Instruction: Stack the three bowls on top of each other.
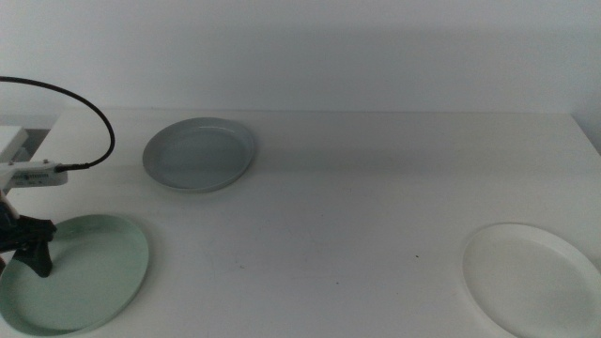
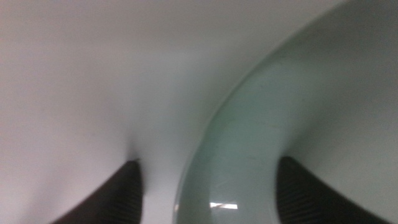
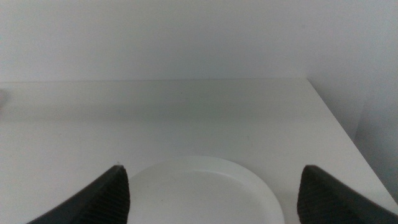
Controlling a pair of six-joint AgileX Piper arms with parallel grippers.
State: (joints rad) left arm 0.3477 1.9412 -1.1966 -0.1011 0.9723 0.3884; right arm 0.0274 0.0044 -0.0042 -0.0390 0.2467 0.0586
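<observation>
1. Middle view: three bowls are sitting well apart on the white surface (image 1: 357, 207). The grey-blue bowl (image 1: 199, 154) is lying toward the far left, the mint green bowl (image 1: 80, 272) at the near left corner, the white bowl (image 1: 533, 277) at the near right, partly cut by the picture's edge.
2. Left claw (image 1: 28, 246) is coming in from the left edge and hanging low over the left part of the mint green bowl. A black cable (image 1: 80, 103) is arcing above the arm.
3. Left wrist view: the left claw (image 2: 208, 186) is standing open, wide, straddling the mint green bowl's rim (image 2: 205, 149). One jaw is sitting outside the rim over the bare surface, the other inside over the bowl's floor. Nothing is being gripped; the jaws are closing on the rim. Whether either jaw tip is touching bowl or surface is too blurred to tell.
4. Right wrist view: the right claw (image 3: 211, 193) is hovering with jaws spread wide and holding nothing, with the white bowl (image 3: 205, 193) lying on the surface between and beyond them. This arm itself is not showing in the middle view.
5. No bowl is resting on another; all three are lying flat, upright, separate.
</observation>
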